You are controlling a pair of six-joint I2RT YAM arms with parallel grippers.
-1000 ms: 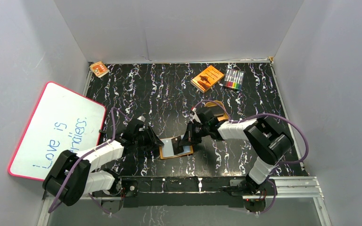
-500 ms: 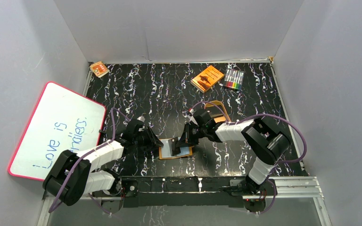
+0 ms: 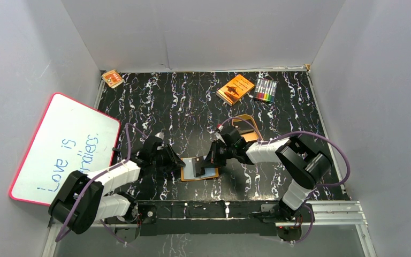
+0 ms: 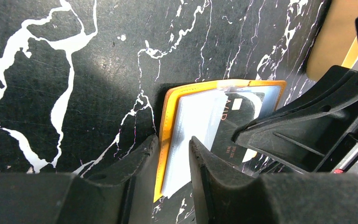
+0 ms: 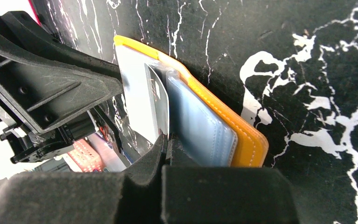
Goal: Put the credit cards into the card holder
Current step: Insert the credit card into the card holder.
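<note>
The card holder (image 3: 199,170) lies open on the black marbled table, an orange wallet with pale blue inner pockets. My left gripper (image 3: 181,162) straddles its left edge; in the left wrist view the fingers (image 4: 200,161) pinch the orange cover (image 4: 168,121) and clear sleeves. My right gripper (image 3: 213,159) is shut on a thin credit card (image 5: 157,102) that stands partly inside a pocket next to the blue sleeve (image 5: 200,126). The same card (image 4: 233,123) looks dark with a chip in the left wrist view. Other cards are not visible.
An orange book (image 3: 235,89) and a pack of markers (image 3: 265,90) lie at the back right. A tan tray (image 3: 248,126) sits behind the right arm. A whiteboard (image 3: 64,147) leans at the left, and a small orange box (image 3: 112,78) sits in the back left corner.
My right gripper has moved a little left with the card, which now covers more of the open wallet. The left gripper has stayed on the wallet's edge.
</note>
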